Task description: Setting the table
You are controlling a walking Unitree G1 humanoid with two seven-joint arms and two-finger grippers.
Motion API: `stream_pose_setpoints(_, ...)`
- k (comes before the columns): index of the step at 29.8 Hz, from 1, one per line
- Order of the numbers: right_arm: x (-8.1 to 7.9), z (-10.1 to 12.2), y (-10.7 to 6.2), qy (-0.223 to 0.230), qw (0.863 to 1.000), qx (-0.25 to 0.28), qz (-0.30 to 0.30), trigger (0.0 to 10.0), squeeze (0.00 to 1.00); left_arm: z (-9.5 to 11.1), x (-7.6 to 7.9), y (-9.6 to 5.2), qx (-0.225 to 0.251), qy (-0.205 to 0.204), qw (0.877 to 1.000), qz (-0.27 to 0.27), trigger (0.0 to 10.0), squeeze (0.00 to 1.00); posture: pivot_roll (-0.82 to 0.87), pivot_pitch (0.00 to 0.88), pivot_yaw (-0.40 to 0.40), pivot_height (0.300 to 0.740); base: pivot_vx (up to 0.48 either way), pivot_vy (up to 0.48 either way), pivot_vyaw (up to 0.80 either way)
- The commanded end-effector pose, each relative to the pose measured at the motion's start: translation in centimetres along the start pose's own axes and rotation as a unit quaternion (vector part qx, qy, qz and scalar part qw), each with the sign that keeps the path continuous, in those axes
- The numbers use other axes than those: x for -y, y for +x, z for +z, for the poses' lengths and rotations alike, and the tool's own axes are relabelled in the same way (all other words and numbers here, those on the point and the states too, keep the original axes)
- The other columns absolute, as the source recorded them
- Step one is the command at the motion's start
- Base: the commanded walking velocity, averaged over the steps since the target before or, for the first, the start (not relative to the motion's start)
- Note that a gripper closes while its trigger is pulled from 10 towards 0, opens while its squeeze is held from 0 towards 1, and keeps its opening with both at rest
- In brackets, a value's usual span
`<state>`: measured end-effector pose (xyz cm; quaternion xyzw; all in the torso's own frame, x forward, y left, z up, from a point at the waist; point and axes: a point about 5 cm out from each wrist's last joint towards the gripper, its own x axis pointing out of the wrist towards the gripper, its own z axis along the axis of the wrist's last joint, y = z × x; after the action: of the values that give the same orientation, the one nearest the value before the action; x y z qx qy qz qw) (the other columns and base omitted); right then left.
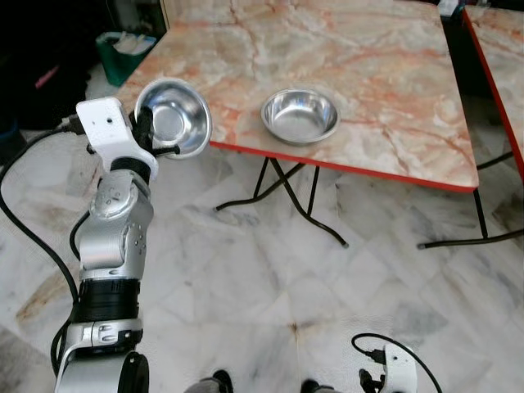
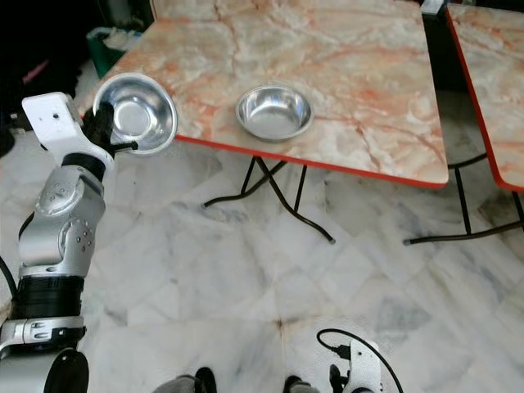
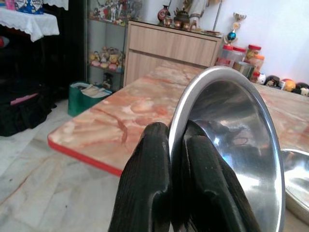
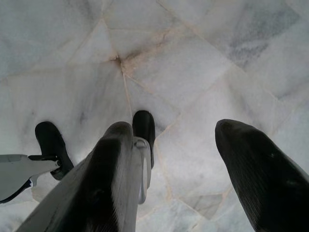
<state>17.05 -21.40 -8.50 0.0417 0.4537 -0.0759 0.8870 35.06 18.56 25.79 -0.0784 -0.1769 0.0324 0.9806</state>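
Note:
My left gripper (image 1: 146, 131) is raised at the near left corner of the marble table (image 1: 385, 74), shut on the rim of a steel bowl (image 1: 173, 116). The bowl is tilted, its hollow facing the camera, and it hangs over the table's red edge. In the left wrist view the two black fingers (image 3: 154, 183) pinch the bowl's rim (image 3: 227, 145). A second steel bowl (image 1: 300, 115) sits upright on the table near its front edge. My right arm (image 1: 399, 370) hangs low by my side; in the right wrist view its gripper (image 4: 186, 159) is open over the floor.
The folding table stands on black metal legs (image 1: 278, 192) over a marble tile floor (image 1: 270, 278). A second table (image 1: 501, 57) stands to the right. A green bin (image 1: 123, 53) sits on the floor at the far left. Jars and a wooden cabinet (image 3: 169, 48) lie beyond the table.

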Motion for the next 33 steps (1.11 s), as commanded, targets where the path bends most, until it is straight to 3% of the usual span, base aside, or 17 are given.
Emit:
stream_pose_setpoints(1, 0.3, -0.9, -0.2, 0.003, 1.0, -0.015, -0.007, 10.0, 0.0, 0.4, -0.1, 0.0, 0.008, 0.004, 1.0, 0.002, 10.0, 0.0, 0.01, 0.195, -0.019, 0.74, 0.409, 0.0, 0.0)
stream_pose_setpoints(12, 0.3, -1.0, -0.2, 0.004, 1.0, -0.019, -0.008, 10.0, 0.0, 0.3, 0.1, 0.0, 0.007, 0.002, 1.0, -0.001, 10.0, 0.0, 0.01, 0.202, -0.02, 0.74, 0.405, 0.0, -0.39)
stream_pose_setpoints(27, 0.3, -1.0, -0.2, 0.003, 1.0, -0.02, -0.007, 10.0, 0.0, 0.3, 0.5, 0.0, 0.003, -0.013, 1.0, -0.013, 10.0, 0.0, 0.01, 0.205, -0.02, 0.74, 0.357, 0.0, 0.0)
stream_pose_setpoints(33, 0.2, -1.0, -0.2, 0.001, 1.0, -0.024, -0.003, 10.0, 0.0, -0.1, 1.0, -0.1, -0.007, -0.031, 0.999, -0.033, 10.0, 0.0, 0.01, 0.205, -0.02, 0.74, 0.104, 0.0, -0.61)
